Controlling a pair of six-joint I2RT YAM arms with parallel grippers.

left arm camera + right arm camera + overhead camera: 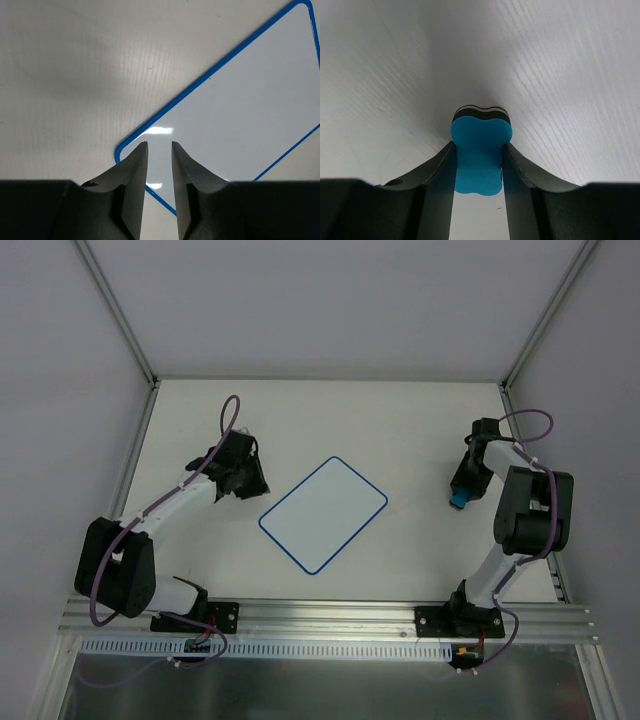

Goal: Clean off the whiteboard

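Where pale grey walls (pixel 320 300) close in on three sides, an off-white table (pixel 420 420) with a faint wood grain forms the floor of the booth. The whiteboard (pixel 323 513), clean white with a blue edge, lies flat and angled at the table's middle. The left gripper (pixel 159 145) hangs near one rounded corner, fingers slightly parted, holding nothing. The right gripper (pixel 479 144), well off to the right, pinches a blue eraser (pixel 481 132).

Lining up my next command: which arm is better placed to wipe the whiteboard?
Right. The right gripper clamps the blue eraser, though it sits to the right of the whiteboard. The left gripper hovers over a board corner but is open and empty.
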